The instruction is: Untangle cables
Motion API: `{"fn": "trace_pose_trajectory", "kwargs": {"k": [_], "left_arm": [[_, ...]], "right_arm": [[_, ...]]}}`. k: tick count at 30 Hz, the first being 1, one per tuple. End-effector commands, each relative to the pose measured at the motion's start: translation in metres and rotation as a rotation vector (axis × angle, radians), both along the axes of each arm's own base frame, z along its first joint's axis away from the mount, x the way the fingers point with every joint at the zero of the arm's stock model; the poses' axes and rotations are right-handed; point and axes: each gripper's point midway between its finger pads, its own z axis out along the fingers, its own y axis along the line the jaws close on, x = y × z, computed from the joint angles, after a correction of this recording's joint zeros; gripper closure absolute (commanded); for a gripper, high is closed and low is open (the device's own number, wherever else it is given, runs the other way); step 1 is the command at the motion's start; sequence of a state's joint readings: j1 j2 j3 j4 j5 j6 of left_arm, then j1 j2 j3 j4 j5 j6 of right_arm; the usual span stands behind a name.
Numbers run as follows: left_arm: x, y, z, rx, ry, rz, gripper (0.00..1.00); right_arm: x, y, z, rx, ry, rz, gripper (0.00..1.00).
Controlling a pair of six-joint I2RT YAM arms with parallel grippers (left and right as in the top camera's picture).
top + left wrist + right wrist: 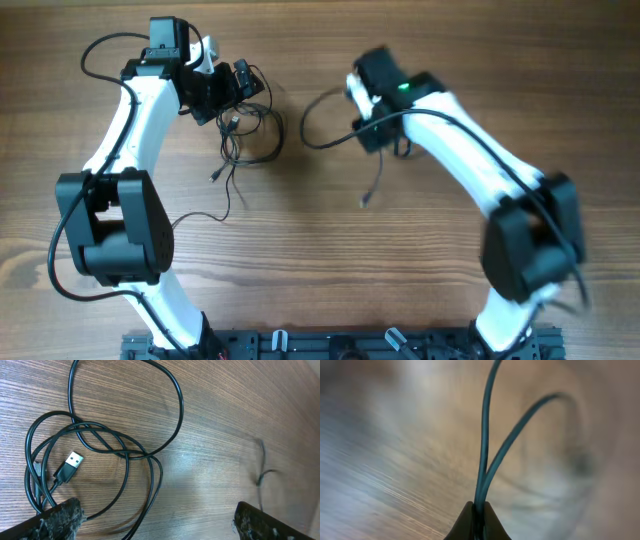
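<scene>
Wood table (320, 250); cable (484, 435) within right tool (478, 512).

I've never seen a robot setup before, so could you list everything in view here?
table: one, brown wood, beneath everything.
cable bundle: cord count unclear, black, looped on the table's left half.
USB plugs: two, silvery-tipped, within the bundle.
held cable: one, black, apart from the bundle, right of it.
mounting rail: one, black, table's near edge.
arms: two, white and black, either side.
left gripper: one, black, open at the bundle's edge.
right gripper: one, black, shut on the held cable.
</scene>
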State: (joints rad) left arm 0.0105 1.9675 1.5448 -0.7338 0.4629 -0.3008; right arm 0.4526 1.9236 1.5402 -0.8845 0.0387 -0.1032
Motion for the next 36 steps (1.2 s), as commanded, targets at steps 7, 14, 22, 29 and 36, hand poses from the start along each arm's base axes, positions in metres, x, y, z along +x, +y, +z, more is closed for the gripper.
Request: {"fn": "trace_pose_trajectory", "kwargs": {"k": [7,14,22,29,36], "left_arm": [[0.002,0.000,0.000,-0.013,-0.001,-0.003,0.00],[0.002,0.000,0.000,-0.013,-0.001,-0.003,0.00],[0.002,0.000,0.000,-0.013,-0.001,-0.003,0.00],[0.002,0.000,0.000,-0.013,-0.001,-0.003,0.00],[0.002,0.000,0.000,-0.013,-0.001,-0.003,0.00]], "right_arm": [[0.021,-0.044,0.224,-0.028,-0.646,-0.050,0.96],[0.038,-0.119,0.226,-0.209,-0.675,-0.237,0.96],[0.041,-0.223,0.174,-0.282,-0.492,-0.530,0.96],[0.027,-0.281,0.108,-0.231,-0.242,-0.645,0.96],[0.009,-0.328,0.049,-0.211,-0.055,-0.826,0.96]]}}
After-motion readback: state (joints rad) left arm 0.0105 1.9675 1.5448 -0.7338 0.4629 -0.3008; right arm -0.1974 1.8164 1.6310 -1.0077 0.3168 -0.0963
